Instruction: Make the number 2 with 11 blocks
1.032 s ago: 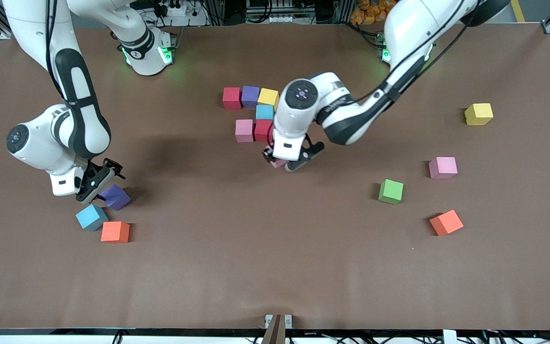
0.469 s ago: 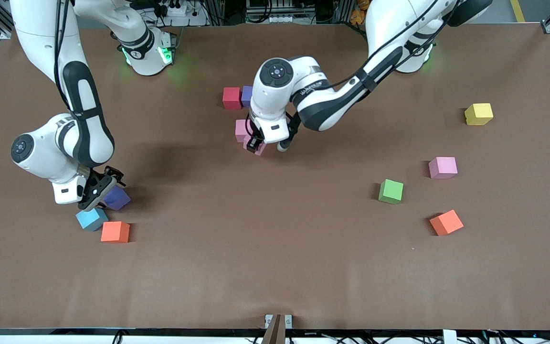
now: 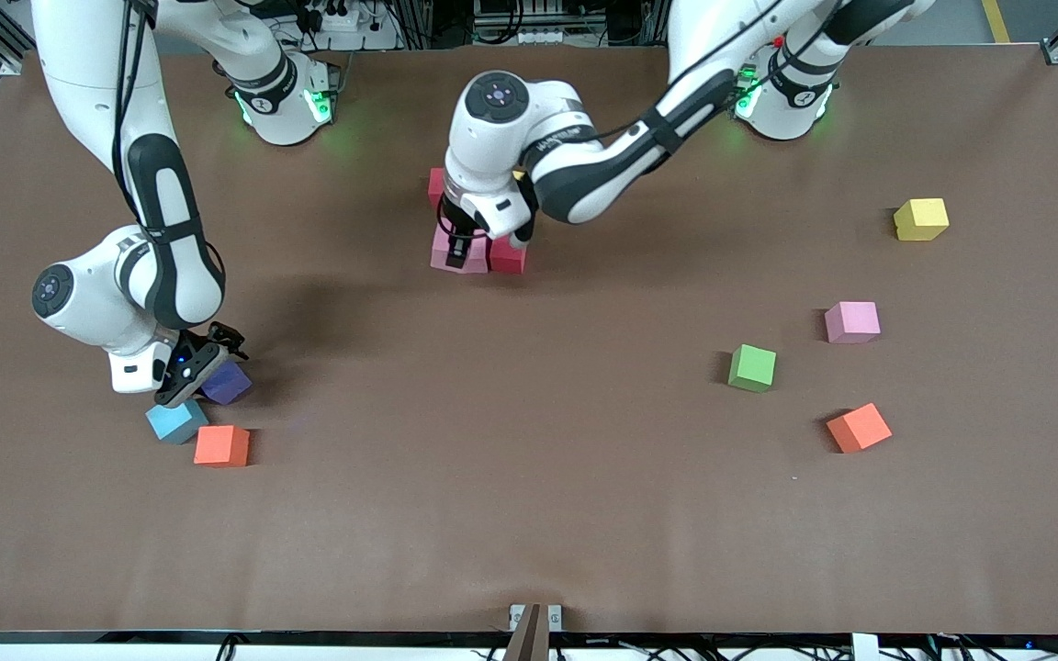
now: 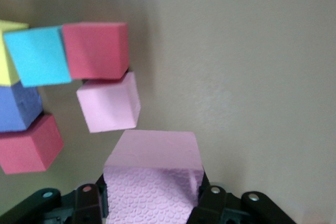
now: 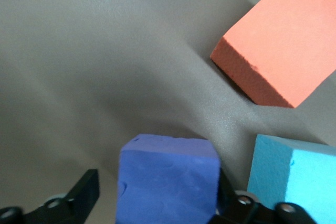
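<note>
My left gripper (image 3: 458, 252) (image 4: 150, 203) is shut on a pink block (image 3: 442, 255) (image 4: 152, 153), well above the table beside the cluster's pink block (image 3: 478, 266) (image 4: 108, 102). That cluster also holds red blocks (image 3: 509, 257) (image 4: 97, 50), a light blue block (image 4: 39, 56), a yellow one (image 4: 8, 51) and a purple one (image 4: 18, 107); the arm hides most of it in the front view. My right gripper (image 3: 203, 375) (image 5: 157, 203) stands open around a purple block (image 3: 230, 386) (image 5: 168, 182), with one finger against it and a gap at the other.
A light blue block (image 3: 175, 422) (image 5: 291, 177) and an orange block (image 3: 221, 445) (image 5: 278, 45) lie close to the right gripper. Toward the left arm's end lie loose yellow (image 3: 921, 218), pink (image 3: 852, 321), green (image 3: 753, 367) and orange (image 3: 859, 427) blocks.
My left arm has carried the pink block up to the cluster, now beside its pink block. My right gripper has sunk around the purple block and its fingers have narrowed.
</note>
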Motion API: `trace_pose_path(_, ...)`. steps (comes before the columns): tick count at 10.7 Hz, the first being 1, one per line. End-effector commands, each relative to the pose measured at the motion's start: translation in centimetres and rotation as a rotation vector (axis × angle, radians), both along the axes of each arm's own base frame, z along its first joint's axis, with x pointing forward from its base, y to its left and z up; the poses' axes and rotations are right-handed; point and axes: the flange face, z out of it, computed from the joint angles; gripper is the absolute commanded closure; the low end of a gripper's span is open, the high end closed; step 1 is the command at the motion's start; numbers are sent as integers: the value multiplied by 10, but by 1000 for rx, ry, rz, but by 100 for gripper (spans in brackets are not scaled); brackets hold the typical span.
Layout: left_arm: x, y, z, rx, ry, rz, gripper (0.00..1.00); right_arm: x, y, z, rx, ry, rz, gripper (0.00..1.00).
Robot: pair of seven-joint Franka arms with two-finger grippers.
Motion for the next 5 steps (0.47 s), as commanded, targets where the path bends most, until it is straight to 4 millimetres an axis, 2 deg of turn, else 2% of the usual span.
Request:
trace_pose_path(1, -9, -19, -15, -13, -8, 69, 58, 12, 1, 5, 18, -18, -11, 62)
trace_pose_path(2, -8, -25, -21, -38, -2, 121, 58, 13, 2, 6, 18, -18, -9, 78)
trace_pose_path(4, -24, -40, -32, -46, 16, 129, 58, 19, 9, 12, 56, 9, 12, 87)
trace_pose_path(5, -27, -41, -41, -36, 22, 119, 58, 23, 16, 18, 93, 44, 8, 88)
